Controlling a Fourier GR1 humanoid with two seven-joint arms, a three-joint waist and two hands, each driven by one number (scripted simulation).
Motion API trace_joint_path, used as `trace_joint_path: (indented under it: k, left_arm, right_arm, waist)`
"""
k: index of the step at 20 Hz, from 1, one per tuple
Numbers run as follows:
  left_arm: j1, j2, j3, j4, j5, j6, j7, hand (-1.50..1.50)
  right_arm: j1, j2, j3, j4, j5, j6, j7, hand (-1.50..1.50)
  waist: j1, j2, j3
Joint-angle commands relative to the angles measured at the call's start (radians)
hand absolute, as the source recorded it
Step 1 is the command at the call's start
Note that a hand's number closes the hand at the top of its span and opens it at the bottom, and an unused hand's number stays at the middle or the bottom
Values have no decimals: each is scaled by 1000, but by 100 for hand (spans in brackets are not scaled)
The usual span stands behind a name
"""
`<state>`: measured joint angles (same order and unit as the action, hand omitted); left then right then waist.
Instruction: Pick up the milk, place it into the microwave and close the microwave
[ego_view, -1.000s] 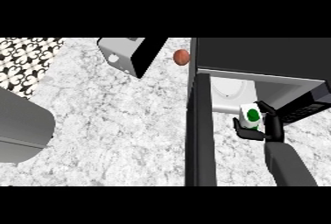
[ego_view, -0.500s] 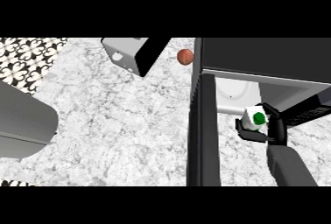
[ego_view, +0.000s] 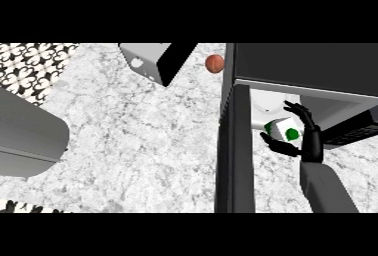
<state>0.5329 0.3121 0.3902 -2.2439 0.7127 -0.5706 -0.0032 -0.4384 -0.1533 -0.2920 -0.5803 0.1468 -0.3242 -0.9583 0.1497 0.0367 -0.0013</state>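
Note:
The milk (ego_view: 283, 131), a small white carton with a green mark, sits at the mouth of the microwave (ego_view: 310, 67), just right of its open black door (ego_view: 233, 150). My right hand (ego_view: 308, 141) is beside the carton. Its fingers are spread and nearly straight behind the carton's right side, and its thumb lies under the carton's lower edge. I cannot tell whether the carton rests on the white floor inside the microwave (ego_view: 269, 105). My left hand does not show.
A grey and black box-like appliance (ego_view: 159, 62) stands at the back, with a reddish-brown round thing (ego_view: 214, 63) next to it. A large grey shape (ego_view: 29, 135) fills the left edge. A patterned tile area (ego_view: 33, 65) lies at the far left corner.
My right hand has carried the milk a little up and left, toward the microwave's opening. Its fingers, curled round the carton before, are now spread.

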Motion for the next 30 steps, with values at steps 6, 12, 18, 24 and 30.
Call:
trace_joint_path:
  k: [6, 12, 18, 24, 30]
  left_arm:
    - [-54, 12, -13, 13, -18, 15, 10, -150]
    - [-56, 21, -34, 48, -25, -2, 26, -150]
    - [-63, 18, -62, 57, -38, -6, 38, -150]
    - [-35, -30, -93, 63, -72, -9, 35, -150]
    - [-38, -93, -135, 87, -167, -33, -7, -150]
  right_arm:
    - [-266, -32, 66, 61, 86, -110, 281, -150]
    - [-298, 4, 80, 35, 81, -187, 334, -150]
    - [-374, -7, 93, 44, 73, -195, 403, -150]
    - [-579, -50, 53, 189, 67, -171, 483, -150]
    - [-580, -101, 47, 291, 66, -47, 406, -150]
  waist:
    - [70, 17, 0]
    - [69, 9, -1]
    - [36, 4, 2]
    - [-18, 0, 4]
    - [-57, -3, 4]
